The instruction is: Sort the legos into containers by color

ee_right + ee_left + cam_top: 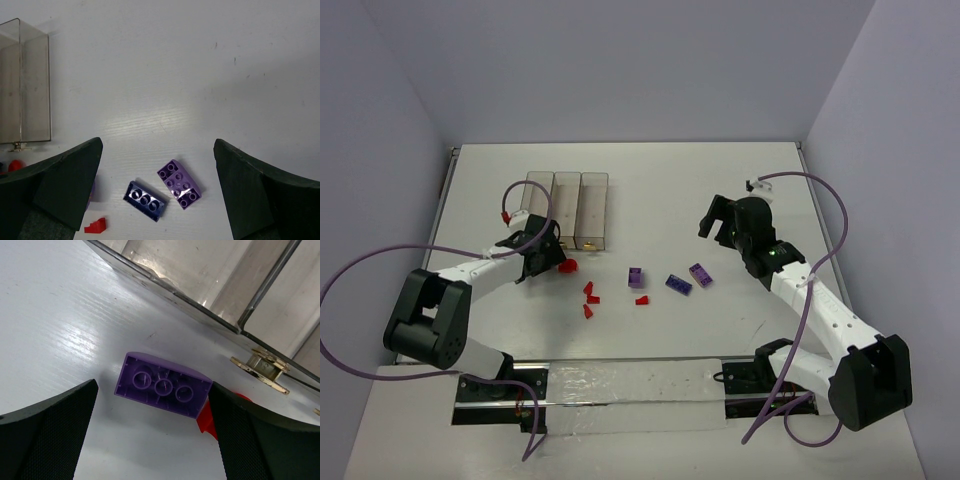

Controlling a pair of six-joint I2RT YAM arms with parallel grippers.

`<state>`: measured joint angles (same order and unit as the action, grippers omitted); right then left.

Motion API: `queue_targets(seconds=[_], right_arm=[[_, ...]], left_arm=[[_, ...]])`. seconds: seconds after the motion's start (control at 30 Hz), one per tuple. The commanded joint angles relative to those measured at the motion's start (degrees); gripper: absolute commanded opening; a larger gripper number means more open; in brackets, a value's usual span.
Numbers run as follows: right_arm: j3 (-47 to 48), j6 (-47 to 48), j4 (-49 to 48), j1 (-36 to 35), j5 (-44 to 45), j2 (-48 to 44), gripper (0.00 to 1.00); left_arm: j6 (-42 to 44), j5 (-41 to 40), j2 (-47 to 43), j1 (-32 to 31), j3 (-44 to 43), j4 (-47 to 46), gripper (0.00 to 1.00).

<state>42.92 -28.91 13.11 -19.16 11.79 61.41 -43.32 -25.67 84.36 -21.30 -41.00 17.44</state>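
My left gripper point(546, 257) is open, low on the table just in front of the three joined translucent containers point(566, 208). In the left wrist view, an upside-down purple brick point(162, 390) lies between its fingers point(152, 386), close to the right finger. A red piece point(204, 420) lies beside that finger and also shows from above point(568, 266). Three purple bricks point(636, 277), point(678, 284), point(700, 274) and several red wedges point(589, 298) lie mid-table. My right gripper point(712, 222) is open and empty, held high over two purple bricks point(145, 200), point(180, 183).
The container walls point(210, 275) stand right behind the left gripper's brick, with a small pale piece point(260, 367) at their base. In the right wrist view the containers point(25, 90) are at far left and a red wedge point(96, 226) at the bottom. White walls enclose the table.
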Motion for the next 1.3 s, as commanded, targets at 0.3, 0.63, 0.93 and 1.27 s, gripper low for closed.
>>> queue_targets(seconds=[0.3, 0.63, 0.93, 1.27], right_arm=[[-0.12, -0.01, -1.07, -0.44, 1.39, -1.02, 1.00], [0.04, 0.05, -1.14, -0.37, 1.23, -1.29, 1.00], [-0.08, 0.31, -0.95, -0.44, 1.53, -1.66, 1.00], [-0.60, 0.25, -0.98, -0.44, 1.87, -2.08, 1.00]], left_arm=[[-3.43, -4.21, 1.16, -0.23, -3.39, -0.22, 0.94], [-3.73, -1.19, 0.71, 0.09, -1.86, -2.65, 0.86], [-2.91, 0.05, 2.49, 0.38, -2.26, -3.22, 0.81], [-3.86, -1.68, 0.32, 0.38, -2.59, -0.30, 0.65]])
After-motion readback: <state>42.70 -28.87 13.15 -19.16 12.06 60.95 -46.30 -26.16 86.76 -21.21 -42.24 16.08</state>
